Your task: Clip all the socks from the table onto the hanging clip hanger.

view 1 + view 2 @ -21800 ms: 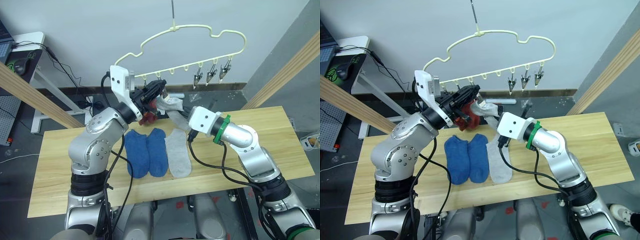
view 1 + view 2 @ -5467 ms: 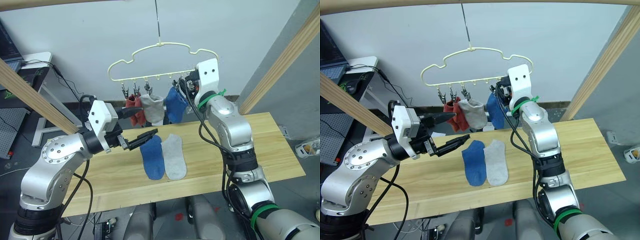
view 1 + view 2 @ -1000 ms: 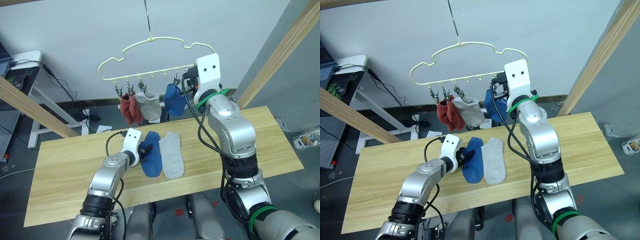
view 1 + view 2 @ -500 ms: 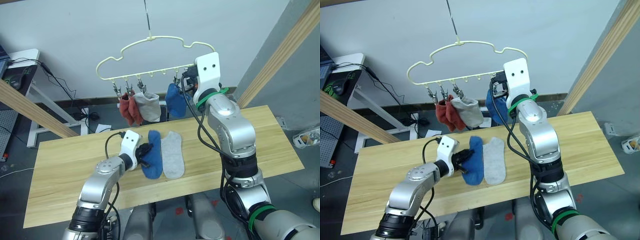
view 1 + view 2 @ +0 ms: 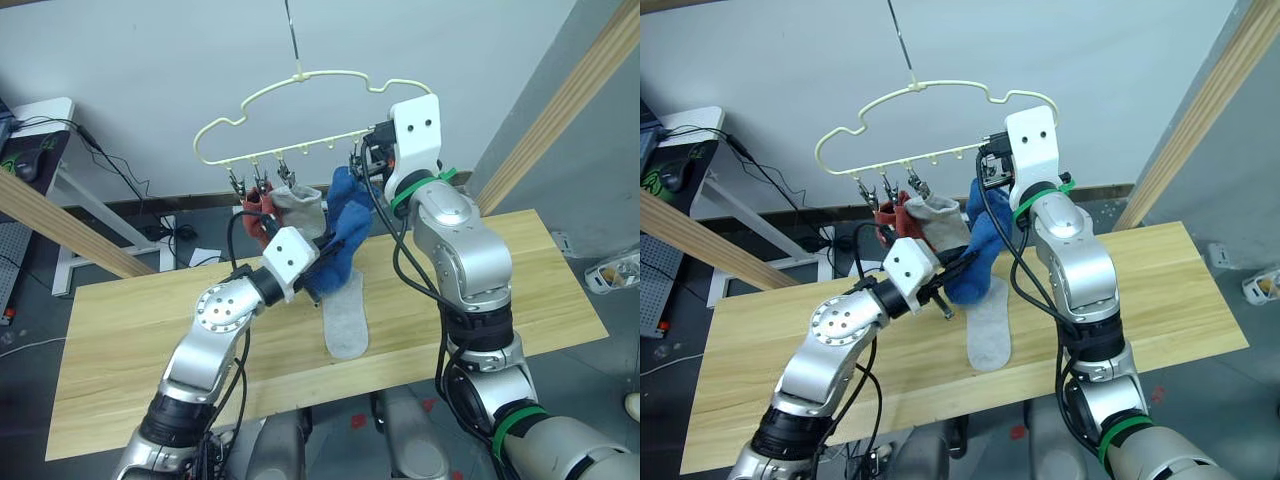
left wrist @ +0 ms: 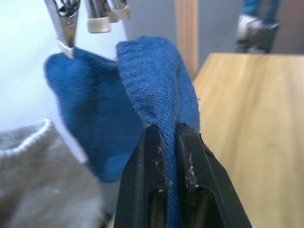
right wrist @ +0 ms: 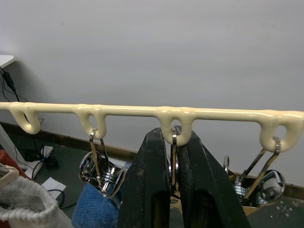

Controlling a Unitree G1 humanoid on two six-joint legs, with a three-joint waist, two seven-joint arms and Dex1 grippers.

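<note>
Left tool point(image 6: 166, 137): clenched on a blue sock point(image 5: 335, 262), raised beneath the clip hanger point(image 5: 300, 110).
Right tool point(image 7: 172, 142): pinching a clip point(image 7: 174, 159).
Grey sock point(image 5: 345, 318): flat on bench point(image 5: 110, 340).

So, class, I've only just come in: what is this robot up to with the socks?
It is hanging socks on the clip hanger. The left gripper is shut on a blue sock, raised towards the clips. The right gripper is closed on a clip's wire, up at the hanger's bar. Rust red, grey and blue socks already hang. One grey sock remains on the table.
</note>
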